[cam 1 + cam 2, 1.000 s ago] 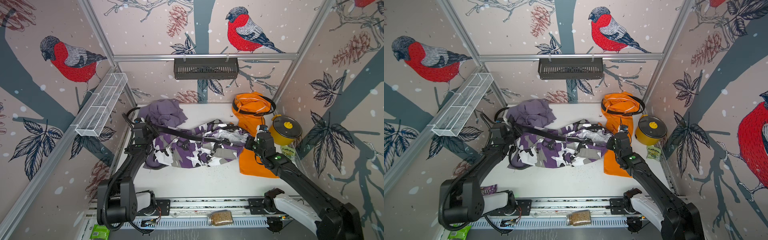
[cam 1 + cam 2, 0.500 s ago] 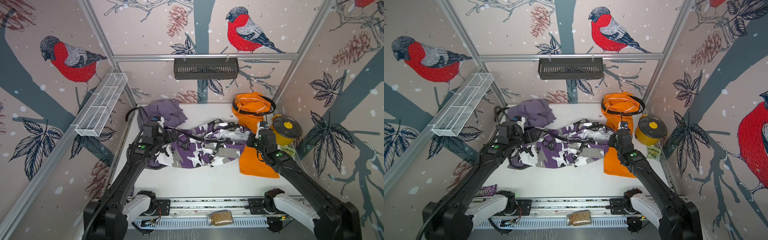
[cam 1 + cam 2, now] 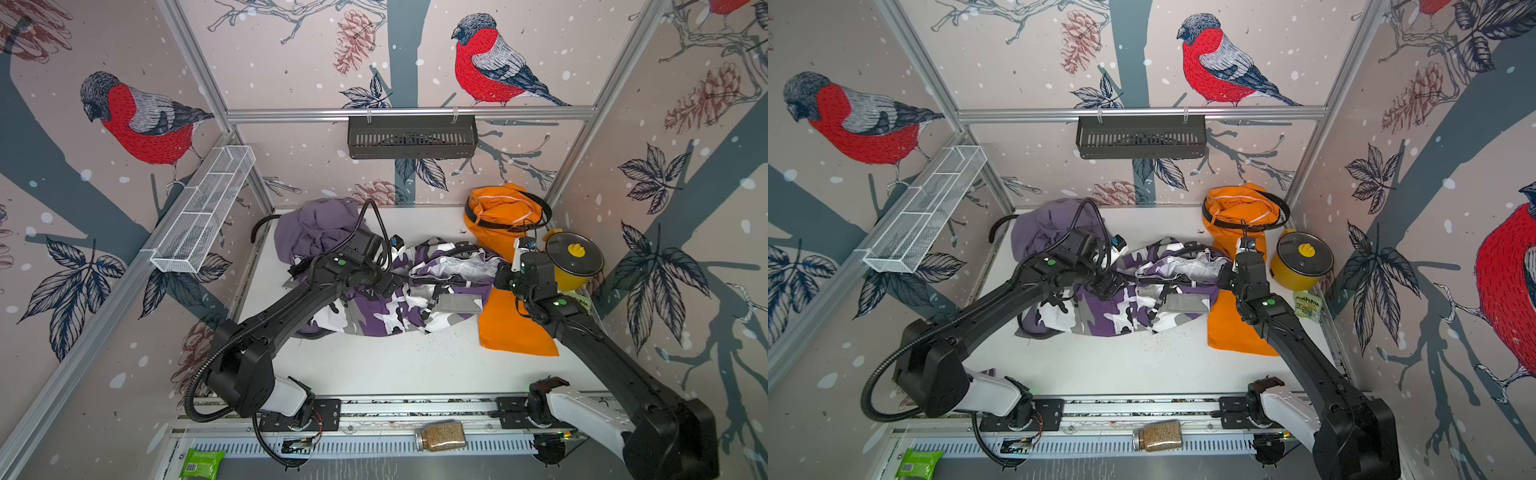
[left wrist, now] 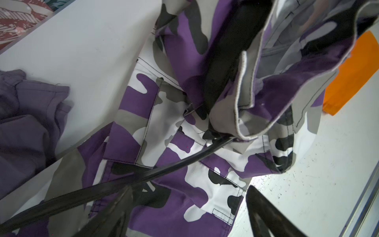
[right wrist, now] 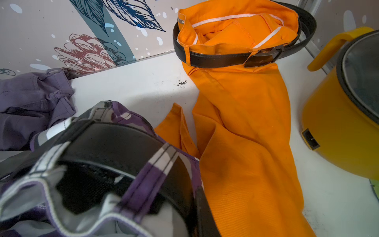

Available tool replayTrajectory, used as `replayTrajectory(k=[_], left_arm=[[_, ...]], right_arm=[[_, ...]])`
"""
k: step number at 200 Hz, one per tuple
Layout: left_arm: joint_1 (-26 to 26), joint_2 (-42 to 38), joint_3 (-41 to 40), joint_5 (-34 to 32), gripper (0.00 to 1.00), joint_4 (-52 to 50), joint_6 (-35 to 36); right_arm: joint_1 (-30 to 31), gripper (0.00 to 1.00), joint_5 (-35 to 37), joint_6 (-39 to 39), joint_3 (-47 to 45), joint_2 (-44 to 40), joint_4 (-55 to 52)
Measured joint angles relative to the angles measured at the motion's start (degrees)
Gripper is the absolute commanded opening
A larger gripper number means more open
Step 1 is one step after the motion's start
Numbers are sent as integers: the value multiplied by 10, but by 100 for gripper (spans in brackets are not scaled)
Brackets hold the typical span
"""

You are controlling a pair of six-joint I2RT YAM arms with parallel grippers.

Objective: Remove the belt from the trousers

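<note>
the belt (image 4: 164,170) is a black strap threaded through the waistband of the camouflage trousers (image 3: 386,307), which lie crumpled across the middle of the worktop (image 3: 374,361). only the left wrist view shows the strap's free length coming out of the raised waistband fold and running over the cloth; in both top views the left arm (image 3: 291,307) covers most of that stretch. the right wrist view alone shows the belt passing under a cloth loop on the waistband.

the left jaws stand wide apart over the trousers, holding nothing. the strap crosses the tip of one finger (image 4: 119,213) and lies clear of the other. the right jaws are closed on the waistband at the end nearest the orange trousers (image 5: 246,123), with the belt right beside them. whether the strap itself is pinched i cannot tell.

the orange trousers carry a second belt (image 5: 215,57), buckled. a yellow pot (image 3: 573,262) stands just beside them. the lilac trousers (image 3: 316,232) lie bunched at the back.
</note>
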Motion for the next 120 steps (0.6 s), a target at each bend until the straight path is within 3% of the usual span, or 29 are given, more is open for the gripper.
replayTrajectory(k=[29,45,58,73,83,100,120], left_arm=[[-14,23,-12,-28,79,20,18],[-26,41,-12,-43,69,37,24],[-33,59,-10,-51,52,53,24],[-36,81,-9,-58,20,65,24],[-39,88,-10,-74,0,67,23],[-54,78,-28,-96,0,79,24],[-80,19,-67,-121,0,83,15]], right_arm=[[-1,2,-5,0,0,3,0],[-2,2,-10,0,0,3,0],[-2,2,-11,0,0,3,0],[-2,4,-14,0,0,3,0],[-2,11,-14,0,0,3,0],[-3,34,-13,-3,0,5,1],[-8,45,4,-19,11,28,1]])
